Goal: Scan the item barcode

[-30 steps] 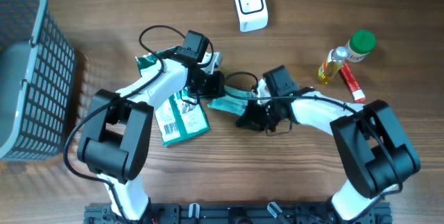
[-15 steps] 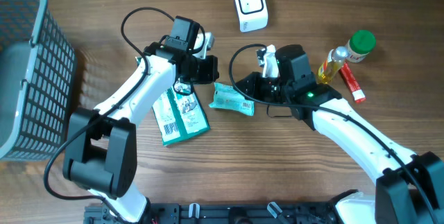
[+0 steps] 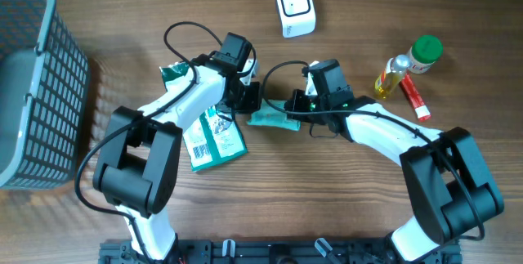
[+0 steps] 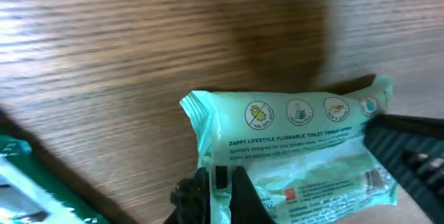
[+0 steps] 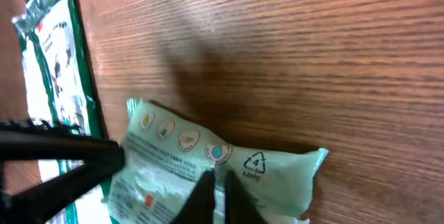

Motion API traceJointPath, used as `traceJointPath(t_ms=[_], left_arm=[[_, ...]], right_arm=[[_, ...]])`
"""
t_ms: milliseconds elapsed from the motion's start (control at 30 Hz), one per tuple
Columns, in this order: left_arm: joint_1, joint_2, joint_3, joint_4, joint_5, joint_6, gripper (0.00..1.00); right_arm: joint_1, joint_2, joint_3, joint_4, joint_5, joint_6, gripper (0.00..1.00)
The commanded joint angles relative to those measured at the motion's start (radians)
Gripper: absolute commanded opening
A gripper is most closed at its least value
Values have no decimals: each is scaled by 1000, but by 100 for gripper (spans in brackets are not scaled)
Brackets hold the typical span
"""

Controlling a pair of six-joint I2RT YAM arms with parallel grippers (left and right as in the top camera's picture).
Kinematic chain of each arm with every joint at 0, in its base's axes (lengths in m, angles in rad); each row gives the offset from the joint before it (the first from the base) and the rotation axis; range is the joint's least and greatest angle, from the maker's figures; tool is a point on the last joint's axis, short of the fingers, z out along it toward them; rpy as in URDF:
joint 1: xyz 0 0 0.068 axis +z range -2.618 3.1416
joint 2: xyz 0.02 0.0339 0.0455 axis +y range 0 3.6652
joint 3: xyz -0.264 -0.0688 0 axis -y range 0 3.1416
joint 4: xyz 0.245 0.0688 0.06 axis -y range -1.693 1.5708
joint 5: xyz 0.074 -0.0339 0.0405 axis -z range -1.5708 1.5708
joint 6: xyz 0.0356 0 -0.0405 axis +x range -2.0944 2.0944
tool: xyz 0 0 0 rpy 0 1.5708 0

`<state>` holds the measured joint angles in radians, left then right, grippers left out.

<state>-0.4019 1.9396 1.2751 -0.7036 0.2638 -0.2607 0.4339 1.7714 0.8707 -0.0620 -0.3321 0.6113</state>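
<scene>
A teal wipes pack (image 3: 268, 120) lies on the wooden table between my two grippers. My left gripper (image 3: 249, 102) is shut over the pack's left end; in the left wrist view its fingertips (image 4: 222, 182) are over the film of the pack (image 4: 298, 148). At the pack's right end my right gripper (image 3: 297, 105) is shut; in the right wrist view the jaws (image 5: 216, 191) are over the pack (image 5: 277, 168) near its recycling mark. The white barcode scanner (image 3: 295, 6) stands at the back of the table, apart from the pack. A barcode on the pack shows at its right end.
A green and white packet (image 3: 211, 136) lies under the left arm. At the right lie a yellow bottle, a white jar with a green lid and a red tube (image 3: 414, 98). A grey basket (image 3: 33, 76) fills the left edge.
Half a second ago both grippers stood back from the pack, which lay alone on the table. The right one has since moved in, and both are now over its two ends.
</scene>
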Motion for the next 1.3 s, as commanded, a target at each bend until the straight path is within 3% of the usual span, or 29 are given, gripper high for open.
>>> traceJointPath(t_ms=[0,100,267,400,633,800,933,1033,1133,1167,1267], left_arm=[[59,-53,82,-54,-52,-8,4],[98,-112,133,-109,73,-9,4],[83,-107,131,-248,106,-16,4],[69,-107,131,-275,43,-61,4],[69,-107,131,-270,-60,-89,4],[69,-107,131,-253,-61,-109,4],[69,-107,131,-239,-71,-171,4],[62,-107,131,-220,-72,-218,4],[42,-105,131,-210,-72,-220,4],[35,-103,131,-209,-76,-220,4],[21,-88,116,-194,-135,-253,4]], right_arm=[[-3,-67,70,-32,-45,-94,18],[-11,-179,163,-202,-14,-172,30],[-11,-150,164,-304,133,-154,34],[-9,-32,149,-384,129,-13,33],[82,39,149,-460,-137,53,37],[129,-16,187,-509,-219,5,41],[124,-140,303,-575,-32,-138,45],[90,-163,315,-563,181,-148,43],[50,-111,310,-538,177,-204,42],[40,-78,309,-522,189,-218,47],[34,38,307,-475,158,-219,48]])
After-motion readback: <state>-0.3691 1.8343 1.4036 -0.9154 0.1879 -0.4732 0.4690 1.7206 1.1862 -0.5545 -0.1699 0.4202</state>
